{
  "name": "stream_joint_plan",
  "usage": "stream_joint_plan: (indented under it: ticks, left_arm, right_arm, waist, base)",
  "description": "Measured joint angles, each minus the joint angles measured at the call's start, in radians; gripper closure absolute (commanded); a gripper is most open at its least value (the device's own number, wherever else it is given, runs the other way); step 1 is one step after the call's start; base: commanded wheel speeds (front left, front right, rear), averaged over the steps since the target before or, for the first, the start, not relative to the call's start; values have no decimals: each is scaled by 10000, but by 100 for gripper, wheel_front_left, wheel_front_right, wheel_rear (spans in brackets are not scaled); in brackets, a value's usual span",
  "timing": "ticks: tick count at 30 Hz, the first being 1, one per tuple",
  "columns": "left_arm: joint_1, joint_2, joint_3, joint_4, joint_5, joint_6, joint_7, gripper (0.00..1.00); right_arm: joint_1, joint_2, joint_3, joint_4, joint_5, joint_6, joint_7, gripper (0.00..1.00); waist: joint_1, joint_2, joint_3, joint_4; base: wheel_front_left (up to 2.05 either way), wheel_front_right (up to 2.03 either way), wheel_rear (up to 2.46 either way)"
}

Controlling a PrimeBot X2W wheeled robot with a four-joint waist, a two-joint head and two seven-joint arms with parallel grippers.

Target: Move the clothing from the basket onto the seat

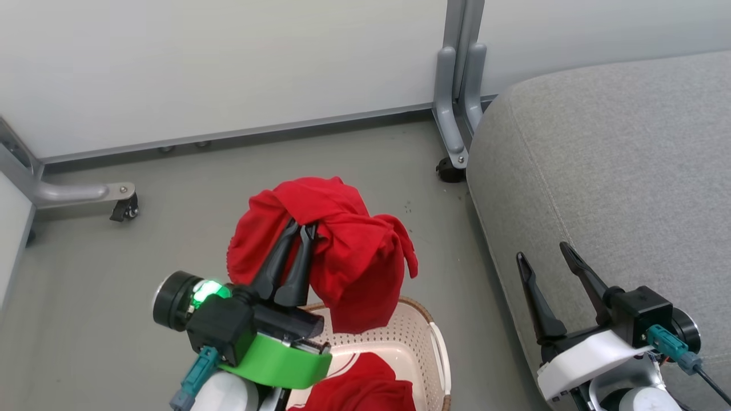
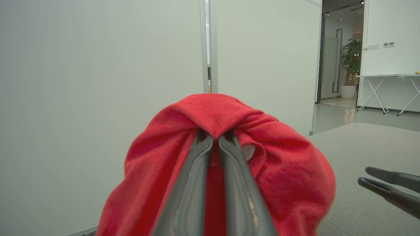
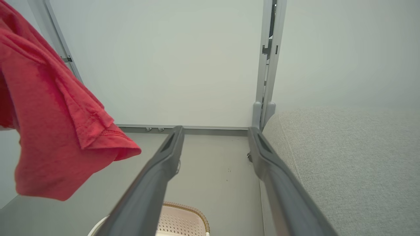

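Plain red garment (image 1: 348,257): we see it bunched and hanging in the air above the far end of the basket, left of the seat and apart from it.
Left fingers (image 1: 276,264): pressed together, pinching a fold at the top of the plain red garment, which drapes down around both of them.
Second red garment (image 1: 365,388): lies inside the basket, beneath the raised one; we make out a pale strip along its edge.
Basket (image 1: 440,348): stands on the floor just beside the seat's left side.
Seat (image 1: 617,171): grey cushion to our right.
Right fingers (image 1: 538,311): spread wide with nothing between them, above the seat's near left edge.
Floor (image 1: 171,240): grey, running back to white wall panels (image 1: 228,57) on castered metal feet (image 1: 125,208).
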Motion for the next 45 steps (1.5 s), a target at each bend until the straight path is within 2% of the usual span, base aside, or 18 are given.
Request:
stream_joint_plan:
  ticks: [21,24,31,35,45]
  left_arm:
    - [157,-280,119,194,0,-255,0,100]
    - [156,-303,138,234,4,-268,0,100]
    - [148,-412,132,339,21,-385,0,100]
    - [135,-453,82,389,35,-493,0,100]
    - [128,-512,-79,453,52,-631,0,100]
  right_arm:
    - [131,-12,314,-144,23,0,153,0]
    - [-34,-56,872,-140,188,0,224,0]
    - [-922,-343,3223,107,1035,0,307,0]
    - [-1624,-412,4149,543,1419,0,128,0]
    - [-3219,-332,5139,1946,1808,0,-293,0]
  waist:
    - [0,0,-216,34]
    - [0,0,-207,49]
    - [1,0,-142,117]
    - [0,0,-110,242]
    - [0,0,-69,492]
  base:
    - [0,0,0]
    - [0,0,0]
    - [0,0,0]
    - [0,0,0]
    - [0,0,0]
